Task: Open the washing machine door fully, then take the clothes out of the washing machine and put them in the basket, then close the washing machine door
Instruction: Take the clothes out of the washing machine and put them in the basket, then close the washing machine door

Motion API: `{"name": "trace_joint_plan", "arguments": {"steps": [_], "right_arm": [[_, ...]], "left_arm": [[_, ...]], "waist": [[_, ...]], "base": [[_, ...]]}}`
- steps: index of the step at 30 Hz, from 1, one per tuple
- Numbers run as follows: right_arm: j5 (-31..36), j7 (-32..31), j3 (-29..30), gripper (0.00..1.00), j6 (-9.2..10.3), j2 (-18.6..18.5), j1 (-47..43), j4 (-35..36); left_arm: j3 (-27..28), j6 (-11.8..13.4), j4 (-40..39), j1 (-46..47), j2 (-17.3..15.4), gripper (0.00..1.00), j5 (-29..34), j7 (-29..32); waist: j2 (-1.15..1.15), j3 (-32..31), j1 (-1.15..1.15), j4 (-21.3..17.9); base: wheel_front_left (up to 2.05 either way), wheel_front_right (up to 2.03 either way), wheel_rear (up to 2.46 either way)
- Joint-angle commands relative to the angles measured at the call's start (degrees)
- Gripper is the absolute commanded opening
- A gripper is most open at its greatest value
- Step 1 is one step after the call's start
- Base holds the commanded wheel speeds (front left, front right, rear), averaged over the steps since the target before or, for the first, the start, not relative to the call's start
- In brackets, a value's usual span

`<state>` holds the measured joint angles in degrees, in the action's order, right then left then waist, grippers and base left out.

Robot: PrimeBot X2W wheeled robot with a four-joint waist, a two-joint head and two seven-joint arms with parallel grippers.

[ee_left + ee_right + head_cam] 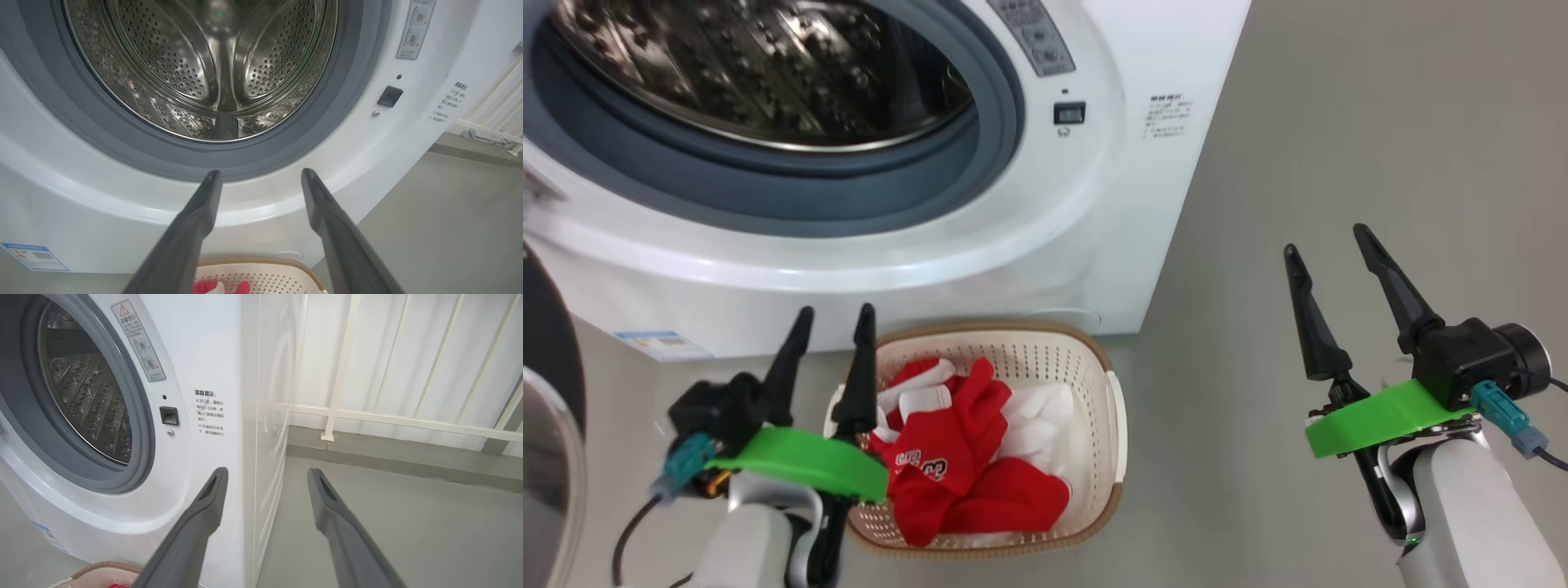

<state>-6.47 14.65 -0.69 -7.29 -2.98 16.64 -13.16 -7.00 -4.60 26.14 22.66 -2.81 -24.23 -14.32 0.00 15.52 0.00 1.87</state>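
Note:
The white washing machine [1094, 204] stands with its drum [204, 69] showing bare steel, no cloth in it. Its door [543, 392] hangs swung open at the far left edge of the head view, black rim and glass showing. The cream basket [1115, 425] sits on the floor before the machine, holding the red and white clothes [972, 457]. My left gripper [837, 314] is open just above the basket's left rim, fingers pointing at the machine's front [261, 173]. My right gripper [1327, 237] is open over bare floor to the right, empty [265, 471].
Grey floor [1339, 122] stretches to the right of the machine. A white railing [392, 420] runs along the wall behind the machine's right side. A door latch socket [389, 96] sits right of the drum opening.

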Motion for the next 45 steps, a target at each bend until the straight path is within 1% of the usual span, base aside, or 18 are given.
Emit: {"name": "trace_joint_plan", "arguments": {"steps": [1,8,14,20,22,29,36,45], "right_arm": [[0.63,0.35,-0.78,1.00,-0.20,0.11,-0.68,1.00],[0.06,0.35,-0.59,1.00,-0.20,0.11,-1.84,0.00],[-0.61,0.35,-1.29,1.00,-0.20,0.11,-3.68,-0.46],[-0.72,0.35,-1.35,1.00,-0.20,0.11,-6.32,0.02],[0.88,0.35,-1.23,1.00,-0.20,0.11,-7.57,0.60],[0.44,0.35,-1.36,1.00,-0.20,0.11,-11.73,1.72],[0.33,0.35,-1.82,1.00,-0.20,0.11,-12.88,2.45],[0.42,0.35,-1.82,1.00,-0.20,0.11,-12.98,2.75]], "left_arm": [[2.37,0.57,-3.73,-1.80,-1.73,1.00,1.79,-0.67],[4.85,1.45,-14.15,-8.13,-2.39,1.00,7.80,-0.67],[6.59,2.31,-18.46,-12.84,-2.29,1.00,9.64,-0.67],[8.04,3.03,-19.42,-16.52,-2.47,1.00,10.07,-0.68],[8.53,3.20,-19.59,-17.86,-2.41,1.00,9.98,-0.68],[9.05,3.37,-19.51,-21.91,-2.33,1.00,9.85,-0.68],[9.39,4.00,-19.73,-24.30,-2.63,1.00,9.78,-0.68],[9.53,4.59,-20.78,-25.02,-3.15,1.00,9.47,-0.46]], "waist": [[0.00,-2.22,0.00,0.40],[0.00,-5.40,0.00,0.39],[0.00,-8.40,0.00,0.09],[0.00,-11.10,0.00,-0.33],[0.00,-12.22,0.00,-0.55],[0.00,-15.78,0.00,-1.18],[0.00,-16.73,0.00,-1.83],[0.00,-16.52,0.00,-2.07]], "base": [[0.00,0.00,0.00],[0.00,0.00,0.00],[0.00,0.00,0.00],[0.00,0.00,0.00],[0.00,0.00,0.00],[0.00,0.00,0.00],[0.00,0.00,0.00],[0.00,0.00,0.00]]}}
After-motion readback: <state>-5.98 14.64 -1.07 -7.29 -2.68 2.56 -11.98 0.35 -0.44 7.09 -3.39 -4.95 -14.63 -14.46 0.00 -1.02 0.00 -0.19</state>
